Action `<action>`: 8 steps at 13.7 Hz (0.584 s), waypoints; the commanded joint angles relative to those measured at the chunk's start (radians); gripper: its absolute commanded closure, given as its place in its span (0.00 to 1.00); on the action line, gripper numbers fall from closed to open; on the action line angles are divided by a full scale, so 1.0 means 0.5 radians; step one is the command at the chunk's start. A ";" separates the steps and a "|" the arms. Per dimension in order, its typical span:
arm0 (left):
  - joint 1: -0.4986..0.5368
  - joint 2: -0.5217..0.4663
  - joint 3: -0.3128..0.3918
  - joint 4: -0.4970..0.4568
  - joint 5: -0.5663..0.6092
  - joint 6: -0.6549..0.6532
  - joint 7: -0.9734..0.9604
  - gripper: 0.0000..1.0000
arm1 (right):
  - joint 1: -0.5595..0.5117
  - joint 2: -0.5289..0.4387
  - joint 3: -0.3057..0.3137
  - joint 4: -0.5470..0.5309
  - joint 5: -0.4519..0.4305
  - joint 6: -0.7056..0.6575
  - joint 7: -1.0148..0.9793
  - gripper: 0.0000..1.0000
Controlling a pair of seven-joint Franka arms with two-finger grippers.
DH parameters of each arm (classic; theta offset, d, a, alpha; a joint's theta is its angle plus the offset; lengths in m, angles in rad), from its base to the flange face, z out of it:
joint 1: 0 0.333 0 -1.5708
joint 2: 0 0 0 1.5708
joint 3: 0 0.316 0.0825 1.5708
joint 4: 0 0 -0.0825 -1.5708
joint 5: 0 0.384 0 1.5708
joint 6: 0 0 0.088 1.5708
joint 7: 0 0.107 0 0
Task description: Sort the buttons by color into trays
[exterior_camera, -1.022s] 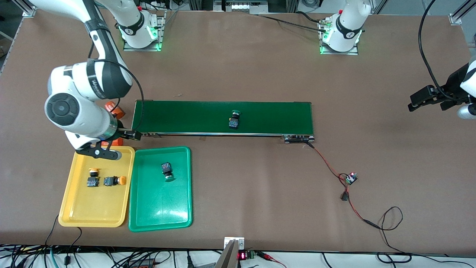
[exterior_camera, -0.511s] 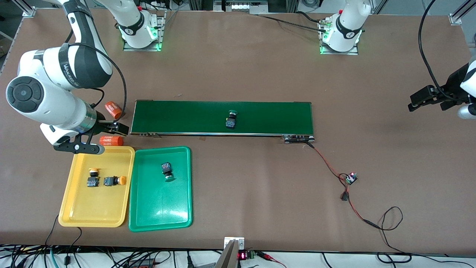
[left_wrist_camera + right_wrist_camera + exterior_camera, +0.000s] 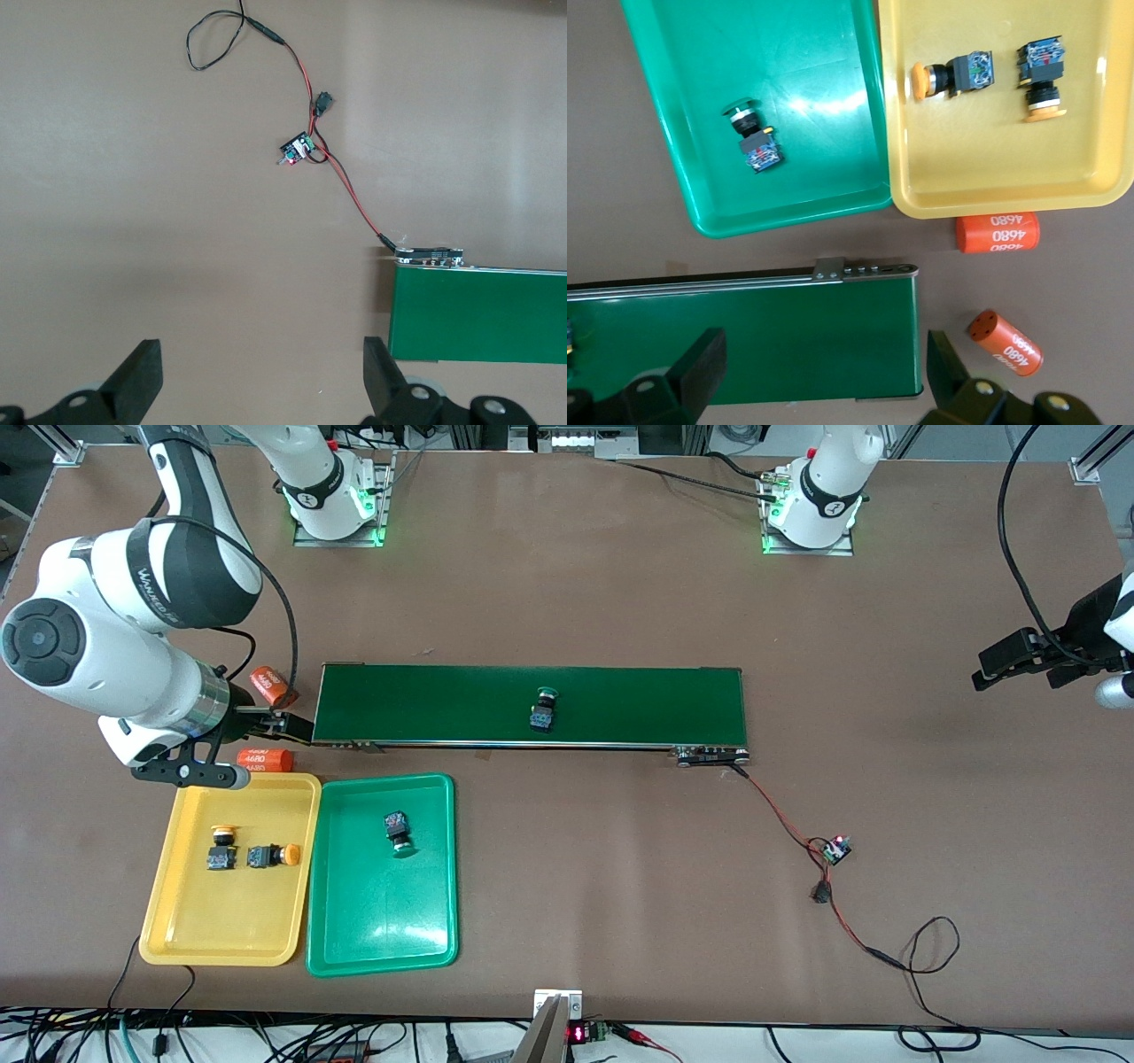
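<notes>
The last green button (image 3: 542,710) lies on its side near the middle of the conveyor belt (image 3: 638,691), cap pointing to twelve o'clock. I judge it light and rigid. Its blocky dark body offers flat sides for a firm hold, while the smooth round cap would likely slip, so I would pinch across the body. My right gripper (image 3: 824,354) hangs over the belt's nine o'clock end, jaws spread wide and holding nothing. The left gripper (image 3: 1001,662) waits at three o'clock, also spread and empty. At about seven o'clock from the belt button, the green tray (image 3: 354,943) holds its twin (image 3: 398,831), and the yellow tray (image 3: 221,939) beside it holds both yellow buttons (image 3: 222,848). Two orange cylinders (image 3: 265,760) lie by the belt's end. A second ago I was already over the belt's end with jaws narrower. Since then I have moved up, and the button has ridden a little toward me.
</notes>
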 commanded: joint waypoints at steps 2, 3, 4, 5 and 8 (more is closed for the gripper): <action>0.015 -0.010 -0.001 -0.008 -0.045 0.010 0.020 0.00 | -0.057 -0.043 0.117 -0.010 0.047 -0.031 0.242 0.00; 0.015 -0.010 -0.001 -0.008 -0.045 0.010 0.020 0.00 | -0.054 -0.043 0.136 -0.010 0.047 -0.031 0.291 0.00; 0.015 -0.010 -0.001 -0.008 -0.039 0.010 0.020 0.00 | -0.051 -0.040 0.145 -0.010 0.047 -0.031 0.343 0.00; 0.015 -0.010 -0.001 -0.008 -0.033 0.010 0.020 0.00 | -0.044 -0.040 0.157 -0.010 0.050 -0.031 0.392 0.00; 0.015 -0.010 -0.001 -0.008 -0.036 0.010 0.020 0.00 | -0.041 -0.022 0.176 -0.019 0.053 -0.031 0.436 0.00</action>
